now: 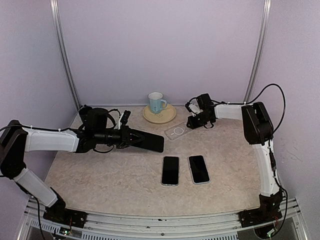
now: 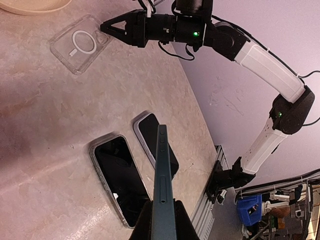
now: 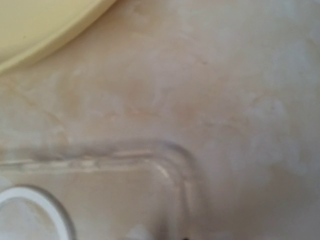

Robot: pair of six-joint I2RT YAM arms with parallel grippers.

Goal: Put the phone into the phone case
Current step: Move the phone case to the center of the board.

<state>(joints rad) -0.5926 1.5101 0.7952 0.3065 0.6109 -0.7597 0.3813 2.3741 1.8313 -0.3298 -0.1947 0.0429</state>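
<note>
The stiff, slippery phone [image 2: 163, 185] is clamped in the left fingers [image 2: 143, 226]. The light, flexible phone case [image 2: 80, 44] is probably best pinned at its right corner. The gap of the right fingers [image 2: 119, 25] is small.

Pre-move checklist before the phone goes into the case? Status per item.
1. Grip: left tool shut on phone: ok.
2. Support: case flat on table: ok.
3. Hold-down: right tool gripping the case corner: cannot tell; its tip is at the corner.
4. Alignment: phone over case: not ok; it is beside the case, not above it.
5. Clutter: two spare phones apart from case: ok.
6. Clutter: saucer and mug apart from case: ok.
</note>
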